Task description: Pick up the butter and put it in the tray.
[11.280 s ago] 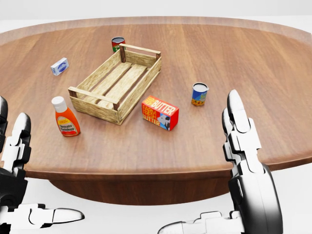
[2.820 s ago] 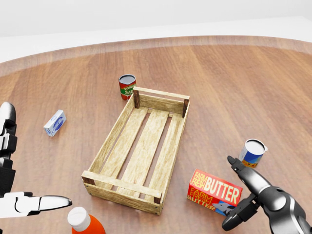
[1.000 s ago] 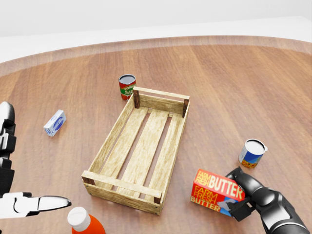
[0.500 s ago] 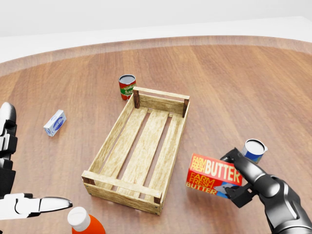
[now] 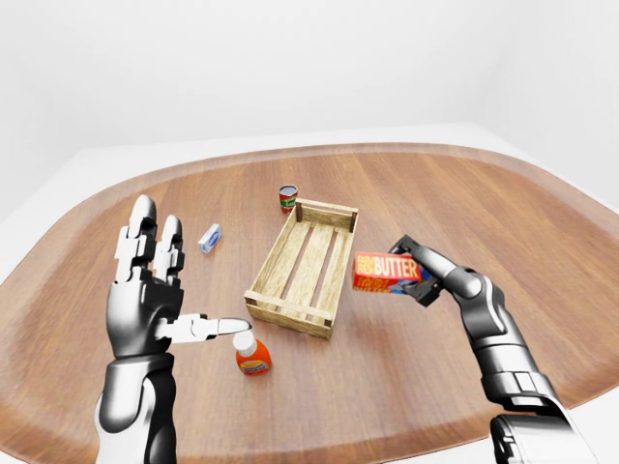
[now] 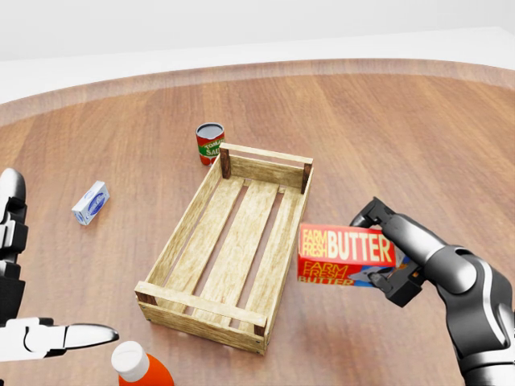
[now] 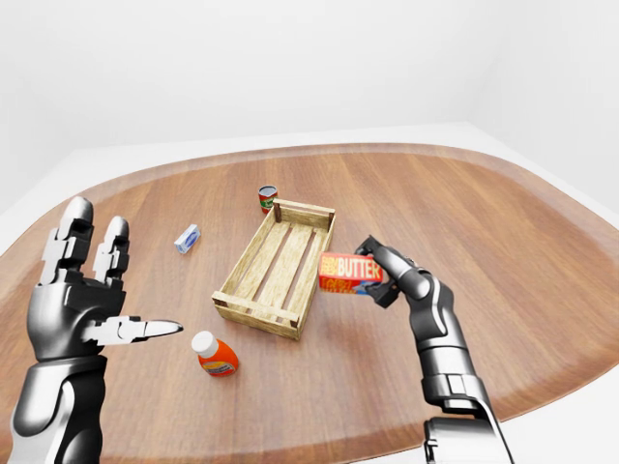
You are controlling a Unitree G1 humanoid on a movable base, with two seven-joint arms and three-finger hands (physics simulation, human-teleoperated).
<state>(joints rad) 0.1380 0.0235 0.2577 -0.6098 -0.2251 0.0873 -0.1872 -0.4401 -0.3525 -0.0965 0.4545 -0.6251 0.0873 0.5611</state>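
The butter [image 6: 346, 256] is a red box with "FARM FRESH BUTTER" on it. My right hand [image 6: 386, 253] is shut on its right end and holds it in the air, just right of the wooden slatted tray [image 6: 197, 310], level with the tray's right wall. The tray lies empty in the middle of the brown table, long side running up the head view. My left hand [image 5: 179, 280] is open and empty, raised at the left, well apart from the tray.
A red tomato can [image 6: 210, 143] stands just beyond the tray's upper left corner. A small white and blue box [image 6: 90, 202] lies to the tray's left. An orange bottle with a white cap [image 6: 141, 366] stands below the tray's lower left corner.
My right hand has closed on the butter, lifted it off the table and carried it up and left towards the tray's right wall. The left hand has not moved.
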